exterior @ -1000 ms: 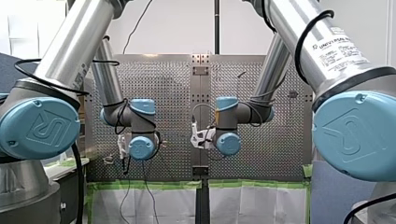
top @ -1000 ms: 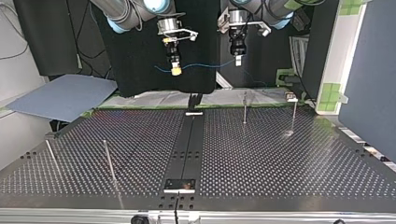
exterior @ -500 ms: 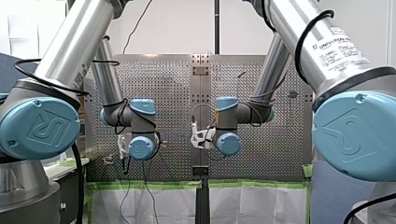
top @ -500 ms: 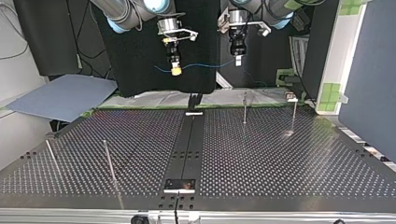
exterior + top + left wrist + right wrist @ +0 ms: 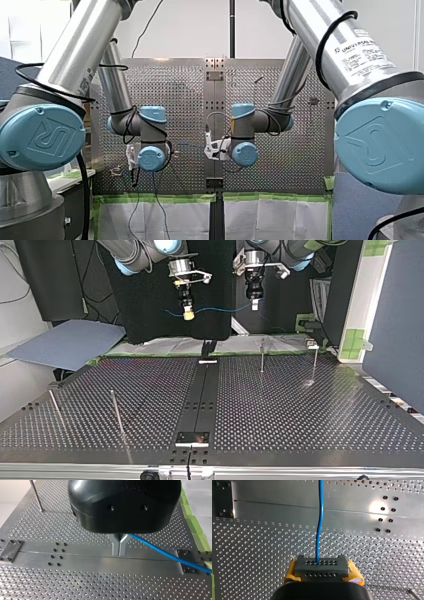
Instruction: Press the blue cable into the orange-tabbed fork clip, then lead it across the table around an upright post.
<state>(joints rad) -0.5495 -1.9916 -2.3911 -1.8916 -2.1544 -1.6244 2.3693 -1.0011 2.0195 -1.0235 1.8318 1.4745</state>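
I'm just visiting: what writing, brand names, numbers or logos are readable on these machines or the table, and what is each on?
"UNIVERSAL ROB...", on the white label on my right arm; the rest curves out of sight.
Smaller lines on that label: too small to read.
"UR" logo, raised, on my left arm's blue cap and my right arm's blue cap.
Small numbers, on the table along the edge of the holes.
Nothing else readable.

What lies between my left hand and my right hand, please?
Only the blue cable: the top view shows it strung through the air from my right hand to my left hand, the left shut on it, the right holding the black block it runs into.
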